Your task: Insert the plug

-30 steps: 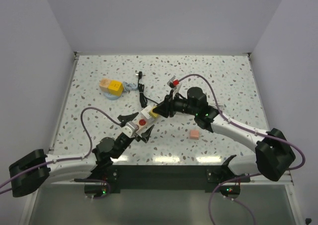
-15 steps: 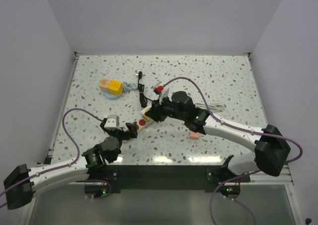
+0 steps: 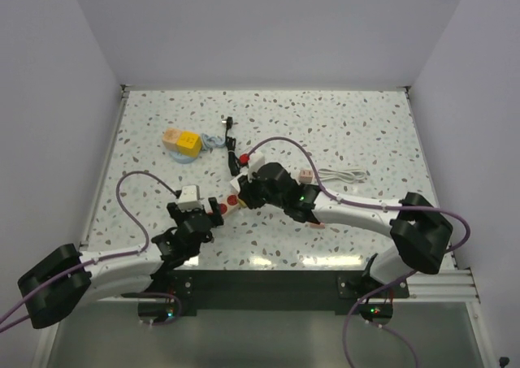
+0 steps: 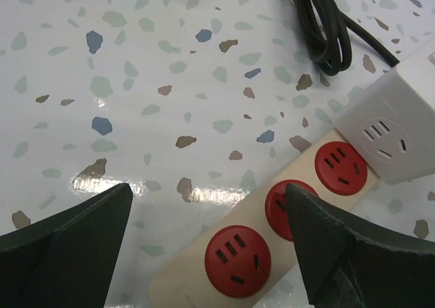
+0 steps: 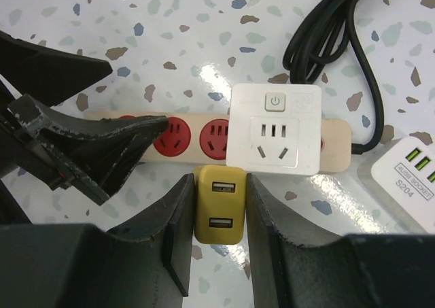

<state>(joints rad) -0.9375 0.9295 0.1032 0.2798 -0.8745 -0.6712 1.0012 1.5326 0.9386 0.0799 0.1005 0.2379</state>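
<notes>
Two arms crowd the cream power strip (image 3: 235, 199) in the middle of the speckled surface (image 3: 366, 124). The right pincer (image 5: 219, 185) is clamped on the yellow USB plug (image 5: 219, 209). Its fingers (image 5: 285, 240) squeeze both flanks, and the plug's two USB ports face the wrist camera.

Where is that plug? Right up against the strip's long edge, at 6 o'clock from the red socket (image 5: 215, 135) next to the white adapter (image 5: 274, 128). From this view it is beside the strip and not seated in any socket. The adapter sits plugged into the strip, its power button at 12 o'clock on its face.

Over on the other end, the left pincer (image 4: 207, 199) hangs wide open and holds nothing. One finger is over bare surface, the other over the strip. Its wrist view shows three red sockets running diagonally, with the adapter up at 2 o'clock. A coiled black cable (image 4: 326, 29) lies at 1 o'clock.

From overhead, a yellow and orange block (image 3: 180, 143) sits at 10 o'clock from the strip. A white cable (image 3: 345, 174) lies out at 3 o'clock.
</notes>
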